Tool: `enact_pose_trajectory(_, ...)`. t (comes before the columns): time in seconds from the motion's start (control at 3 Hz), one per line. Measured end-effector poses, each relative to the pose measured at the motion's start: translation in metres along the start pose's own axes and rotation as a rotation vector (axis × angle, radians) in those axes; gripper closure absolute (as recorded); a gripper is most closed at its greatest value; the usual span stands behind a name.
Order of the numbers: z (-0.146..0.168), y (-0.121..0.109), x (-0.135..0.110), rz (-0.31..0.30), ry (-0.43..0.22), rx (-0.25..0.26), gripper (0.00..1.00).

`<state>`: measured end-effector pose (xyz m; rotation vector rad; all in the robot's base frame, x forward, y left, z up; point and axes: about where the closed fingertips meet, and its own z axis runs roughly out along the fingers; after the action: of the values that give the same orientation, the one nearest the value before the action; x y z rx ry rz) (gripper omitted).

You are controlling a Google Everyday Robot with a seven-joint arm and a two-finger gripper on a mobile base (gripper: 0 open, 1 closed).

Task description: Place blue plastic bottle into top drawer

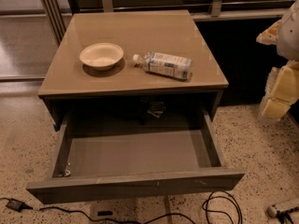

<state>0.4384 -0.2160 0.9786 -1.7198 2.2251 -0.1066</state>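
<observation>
The blue plastic bottle (164,65) lies on its side on the tan cabinet top (140,27), white cap pointing left toward the bowl. The top drawer (135,185) is pulled out wide below the top, and its grey inside shows a small bit at the front left corner and a small whitish item at the shadowed back. My gripper (279,90), cream and yellow, hangs at the right edge of the view, to the right of the cabinet and apart from the bottle. It holds nothing that I can see.
A cream round bowl (101,55) sits upright on the cabinet top left of the bottle. Black cables (219,209) and a small adapter (16,204) lie on the speckled floor in front of the drawer. A railing and dark wall run behind.
</observation>
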Motion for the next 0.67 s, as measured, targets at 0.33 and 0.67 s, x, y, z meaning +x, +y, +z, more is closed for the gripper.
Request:
enact_pose_trajectory(0.33,0.0000,0.0000,0.0000,0.000,0.000,0.000,0.00)
enact_pose_trajectory(0.67,0.0047,-0.0036,-0.0062,-0.046,0.001,0.017,0.00)
